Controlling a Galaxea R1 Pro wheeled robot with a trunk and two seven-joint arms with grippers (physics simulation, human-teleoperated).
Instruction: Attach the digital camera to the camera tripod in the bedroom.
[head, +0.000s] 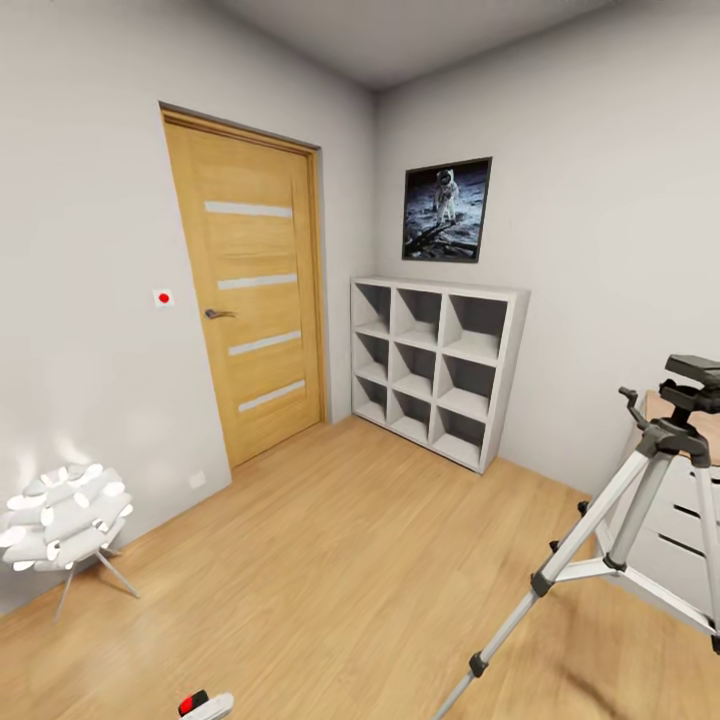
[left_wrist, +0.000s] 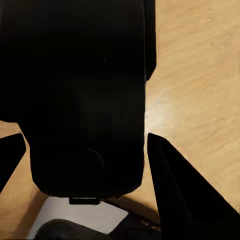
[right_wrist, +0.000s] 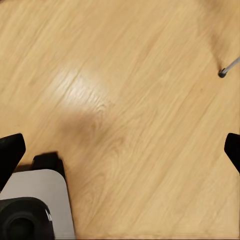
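Note:
In the left wrist view a black boxy digital camera (left_wrist: 85, 75) sits between the two dark fingers of my left gripper (left_wrist: 86, 135), which is shut on it above the wood floor. The camera tripod (head: 640, 480) stands at the right of the head view on silver legs with black joints. Its black head (head: 692, 385) and pan handle (head: 632, 402) are bare on top. My right gripper (right_wrist: 125, 137) is open over the floor, nothing between its fingers. One tripod foot (right_wrist: 222, 73) shows in the right wrist view.
The bedroom has an oak door (head: 255, 290) on the left wall. A white nine-cube shelf (head: 435, 365) stands under an astronaut poster (head: 447, 210). A wood-topped desk with white drawers (head: 670, 530) is behind the tripod, and a white petal-shaped lamp (head: 65, 520) at the left.

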